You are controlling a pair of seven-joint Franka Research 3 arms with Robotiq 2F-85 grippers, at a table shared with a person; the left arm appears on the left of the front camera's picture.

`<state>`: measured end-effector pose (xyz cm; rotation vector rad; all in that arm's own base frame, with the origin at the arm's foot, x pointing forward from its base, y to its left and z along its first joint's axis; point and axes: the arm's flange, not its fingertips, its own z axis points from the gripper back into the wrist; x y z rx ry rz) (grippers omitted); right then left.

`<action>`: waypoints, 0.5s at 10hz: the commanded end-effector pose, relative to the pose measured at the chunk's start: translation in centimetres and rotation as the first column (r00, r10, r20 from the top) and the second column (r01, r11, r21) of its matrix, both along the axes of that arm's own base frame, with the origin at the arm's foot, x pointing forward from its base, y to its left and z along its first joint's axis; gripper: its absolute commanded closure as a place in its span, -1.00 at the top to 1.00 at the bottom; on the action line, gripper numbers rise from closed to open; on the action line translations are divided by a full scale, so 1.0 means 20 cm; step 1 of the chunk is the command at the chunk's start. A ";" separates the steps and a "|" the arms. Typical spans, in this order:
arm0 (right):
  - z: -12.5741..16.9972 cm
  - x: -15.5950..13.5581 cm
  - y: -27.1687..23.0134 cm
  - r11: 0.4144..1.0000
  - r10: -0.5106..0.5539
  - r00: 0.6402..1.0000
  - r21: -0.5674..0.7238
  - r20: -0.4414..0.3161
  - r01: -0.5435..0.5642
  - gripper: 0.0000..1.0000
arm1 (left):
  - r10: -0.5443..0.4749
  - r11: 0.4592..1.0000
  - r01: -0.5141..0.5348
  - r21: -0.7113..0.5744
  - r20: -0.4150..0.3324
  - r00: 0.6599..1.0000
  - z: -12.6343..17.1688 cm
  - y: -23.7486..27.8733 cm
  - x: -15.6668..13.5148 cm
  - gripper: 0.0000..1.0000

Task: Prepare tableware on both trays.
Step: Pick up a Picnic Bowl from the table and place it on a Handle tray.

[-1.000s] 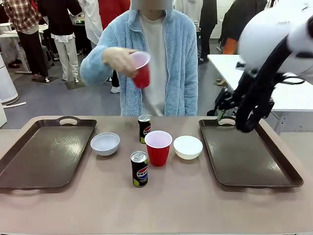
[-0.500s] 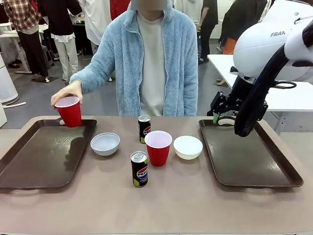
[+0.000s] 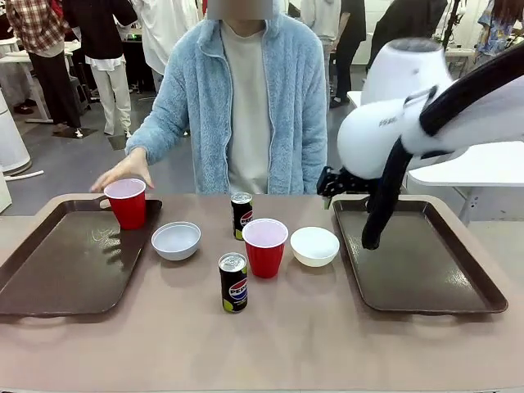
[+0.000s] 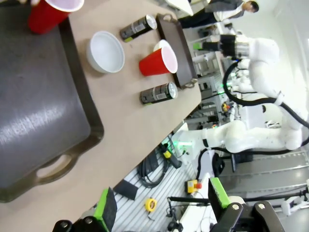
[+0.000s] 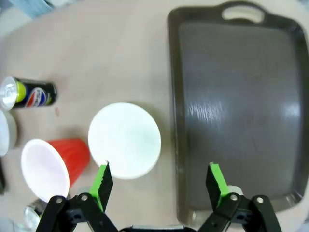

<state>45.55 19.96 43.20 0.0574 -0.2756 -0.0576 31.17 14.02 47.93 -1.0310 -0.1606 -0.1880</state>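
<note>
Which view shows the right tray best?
Right wrist view: it looks straight down on the right tray, nearly whole. Front view: the right arm crosses its far corner. Left wrist view: far off and steeply foreshortened.

Two dark brown rectangular trays with raised rims are laid flat at the table's two sides: left tray (image 3: 49, 278) and right tray (image 3: 426, 282). One red cup (image 3: 128, 205) is stood upright at the left tray's far end, by the handle cut-out, its white inside seen. The rest is set on the tabletop between the trays. Second red cup (image 3: 264, 250) is stood upright in the middle. Left white bowl (image 3: 176, 241) and right white bowl (image 3: 314, 246) are placed either side of it, mouths up. Far can (image 3: 241, 214) is stood just behind that cup, near can (image 3: 233, 282) in front, slightly left. Both cans are black and upright.
</note>
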 end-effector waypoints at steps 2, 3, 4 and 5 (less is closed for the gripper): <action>-0.26 0.18 0.04 0.996 -0.076 0.994 -0.051 -0.073 0.073 1.00 | -0.004 1.000 0.004 -0.007 0.006 1.000 0.01 0.00 0.00 1.00; -0.32 0.20 0.03 0.992 -0.111 0.989 -0.069 -0.096 0.105 1.00 | -0.004 1.000 0.004 -0.007 0.006 1.000 0.01 0.00 0.00 1.00; -0.36 0.20 0.03 0.991 -0.123 0.986 -0.063 -0.113 0.116 1.00 | -0.004 1.000 0.004 -0.007 0.006 1.000 0.01 0.00 0.00 1.00; -0.38 0.18 0.04 0.992 -0.117 0.985 -0.061 -0.127 0.110 1.00 | -0.004 1.000 0.004 -0.007 0.006 1.000 0.01 0.00 0.00 1.00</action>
